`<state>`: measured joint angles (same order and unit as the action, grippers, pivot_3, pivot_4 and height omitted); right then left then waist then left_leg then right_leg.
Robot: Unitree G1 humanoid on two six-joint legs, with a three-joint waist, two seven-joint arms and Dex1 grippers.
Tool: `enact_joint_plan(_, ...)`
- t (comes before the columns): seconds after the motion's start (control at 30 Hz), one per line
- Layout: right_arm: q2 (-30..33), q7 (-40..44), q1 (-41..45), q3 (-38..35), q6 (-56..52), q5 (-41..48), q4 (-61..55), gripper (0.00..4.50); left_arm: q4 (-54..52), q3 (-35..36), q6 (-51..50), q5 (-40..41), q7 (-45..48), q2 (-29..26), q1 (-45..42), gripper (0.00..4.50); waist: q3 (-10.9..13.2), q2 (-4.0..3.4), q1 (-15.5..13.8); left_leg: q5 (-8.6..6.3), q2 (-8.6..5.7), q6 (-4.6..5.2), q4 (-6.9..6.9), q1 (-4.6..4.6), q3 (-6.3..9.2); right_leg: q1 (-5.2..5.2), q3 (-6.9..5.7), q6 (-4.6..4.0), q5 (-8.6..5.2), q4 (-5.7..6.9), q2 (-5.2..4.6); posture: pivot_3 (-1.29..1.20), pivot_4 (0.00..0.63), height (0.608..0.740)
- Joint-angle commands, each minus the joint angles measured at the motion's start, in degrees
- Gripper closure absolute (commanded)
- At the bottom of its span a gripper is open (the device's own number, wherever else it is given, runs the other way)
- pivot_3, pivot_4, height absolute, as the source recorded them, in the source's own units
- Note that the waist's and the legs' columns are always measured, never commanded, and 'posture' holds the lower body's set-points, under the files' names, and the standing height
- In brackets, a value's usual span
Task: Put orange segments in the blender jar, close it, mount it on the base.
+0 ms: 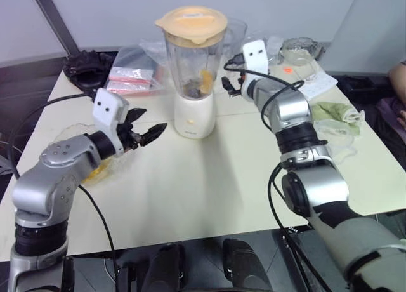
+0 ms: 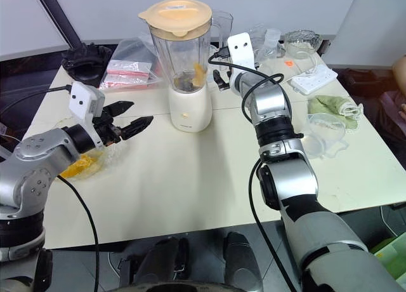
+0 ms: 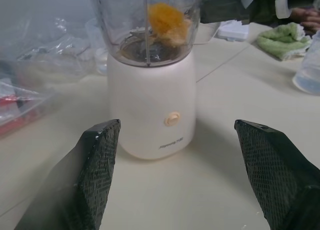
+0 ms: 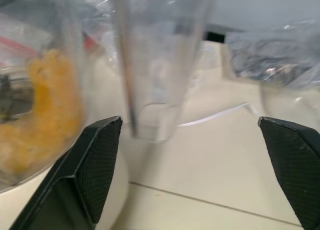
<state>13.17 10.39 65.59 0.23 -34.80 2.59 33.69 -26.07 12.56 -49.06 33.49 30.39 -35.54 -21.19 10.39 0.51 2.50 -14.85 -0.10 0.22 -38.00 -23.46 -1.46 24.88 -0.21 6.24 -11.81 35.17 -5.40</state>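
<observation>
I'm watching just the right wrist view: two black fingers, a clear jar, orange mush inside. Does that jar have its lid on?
Observer: Yes, a pale orange lid caps the blender jar.
Operator: Is the jar standing on anything?
Observer: It sits on the white base.
Operator: Where's the other hand?
Observer: The left hand hangs open beside the base, on the robot's left, touching nothing.
</observation>
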Motion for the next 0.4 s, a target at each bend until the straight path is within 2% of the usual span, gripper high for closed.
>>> enact_joint_plan(0.03, 1.26, 0.85, -2.98, 1.66, -2.77, -1.31, -11.02, 0.26, -0.05, 1.4, 1.58, 0.79, 0.4, -0.43, -1.12, 0.69, 0.0, 0.0, -0.03, 0.0, 0.0, 0.0, 0.01, 0.0, 0.01, 0.01, 0.0, 0.0, 0.0, 0.0, 0.0, 0.0, 0.15, 0.74)
enact_joint_plan(0.17, 3.14, 3.21, -11.11, 4.12, -8.63, -1.75, -26.71, 0.26, 0.15, 0.72, 2.11, 0.83, 0.62, -0.37, -0.65, 0.69, 0.0, 0.01, -0.09, 0.0, 0.0, 0.0, 0.01, 0.0, 0.0, 0.01, 0.0, 0.0, 0.0, 0.01, 0.0, 0.0, 0.15, 0.74)
enact_joint_plan(0.3, 6.27, 6.0, -25.14, 5.94, -14.93, -0.53, -48.22, 0.26, -0.03, -0.49, 2.44, 0.84, 1.36, -0.34, 1.76, 0.69, -0.01, 0.01, -0.55, 0.0, 0.0, 0.0, 0.02, -0.02, 0.04, 0.0, -0.02, 0.01, -0.01, -0.04, 0.0, 0.0, 0.15, 0.74)
enact_joint_plan(0.4, 6.93, 7.52, -38.56, 4.49, -11.78, 1.4, -60.46, 0.26, -0.15, -1.71, 2.35, 1.23, 1.88, 0.48, 4.18, 0.69, -0.02, 0.05, -0.75, -0.03, 0.01, 0.04, 0.02, 0.0, 0.02, -0.03, -0.02, 0.02, -0.02, -0.09, -0.01, 0.0, 0.15, 0.74)
